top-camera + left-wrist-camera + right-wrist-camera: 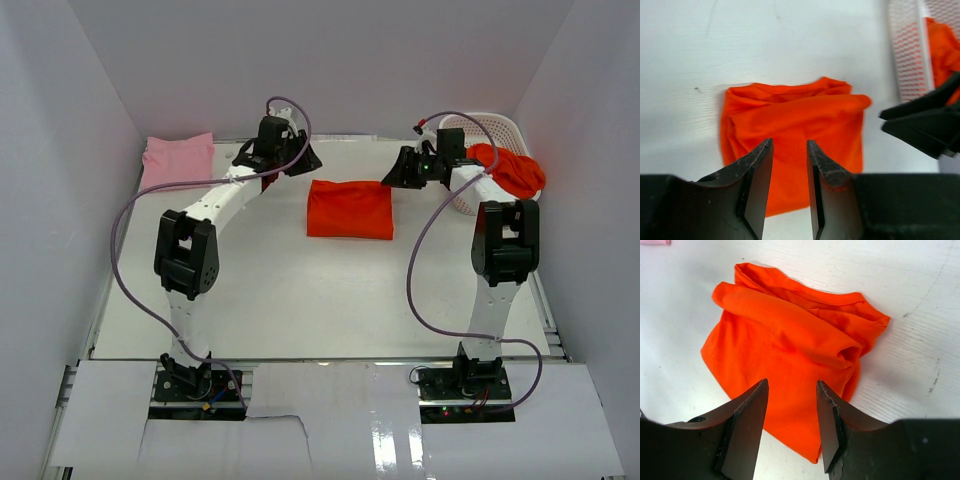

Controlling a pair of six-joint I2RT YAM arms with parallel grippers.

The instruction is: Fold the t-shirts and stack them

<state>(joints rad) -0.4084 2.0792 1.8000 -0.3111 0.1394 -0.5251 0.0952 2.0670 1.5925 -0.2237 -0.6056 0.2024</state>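
A folded orange-red t-shirt (349, 209) lies flat near the middle of the table; it also shows in the left wrist view (795, 135) and the right wrist view (785, 355). A light pink t-shirt (177, 160) lies folded at the far left. More orange-red shirts (512, 171) are bunched in the white lattice basket (492, 126) at the far right. My left gripper (305, 158) hangs to the left of the folded shirt, open and empty (790, 145). My right gripper (397, 172) hangs to its right, open and empty (791, 385).
White walls close in the table on the left, back and right. The basket's lattice wall (907, 50) stands close behind the right gripper (922, 120) in the left wrist view. Purple cables loop over both arms.
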